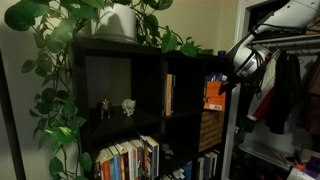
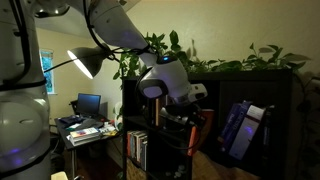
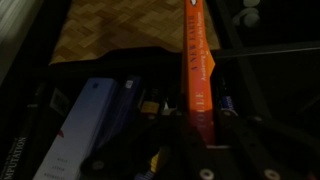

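A dark cube bookshelf [image 1: 150, 58] in a dim room, a trailing plant [image 1: 60, 60] spilling over its top, is where I am working; my gripper [image 3: 205, 150] is closed around a slim orange book [image 3: 198, 70], whose spine runs between the jaws in the wrist view, at the upper cubby by the shelf's end, above a woven basket [image 3: 130, 30]. I judge it stiff, fairly light and glossy enough to slip, so pinching the covers flat near mid-spine looks safest to me. It is bright orange, with pale spine lettering that reads "A NEW EARTH"
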`<state>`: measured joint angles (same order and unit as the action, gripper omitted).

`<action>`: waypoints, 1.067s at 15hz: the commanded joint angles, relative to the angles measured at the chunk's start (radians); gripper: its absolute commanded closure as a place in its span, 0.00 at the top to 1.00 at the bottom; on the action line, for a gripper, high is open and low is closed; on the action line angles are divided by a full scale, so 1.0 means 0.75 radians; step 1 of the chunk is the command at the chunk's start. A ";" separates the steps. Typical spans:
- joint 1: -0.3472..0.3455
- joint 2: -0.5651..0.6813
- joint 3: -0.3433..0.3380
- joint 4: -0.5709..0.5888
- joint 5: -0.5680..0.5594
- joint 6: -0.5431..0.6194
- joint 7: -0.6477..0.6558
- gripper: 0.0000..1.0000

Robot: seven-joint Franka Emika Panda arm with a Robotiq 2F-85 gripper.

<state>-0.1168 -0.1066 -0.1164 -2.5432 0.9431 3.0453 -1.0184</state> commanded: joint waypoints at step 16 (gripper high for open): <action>0.002 -0.390 0.165 -0.365 -0.048 -0.013 0.002 0.06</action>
<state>-0.1167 -0.3008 -0.0189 -2.7633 0.9252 3.0445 -1.0200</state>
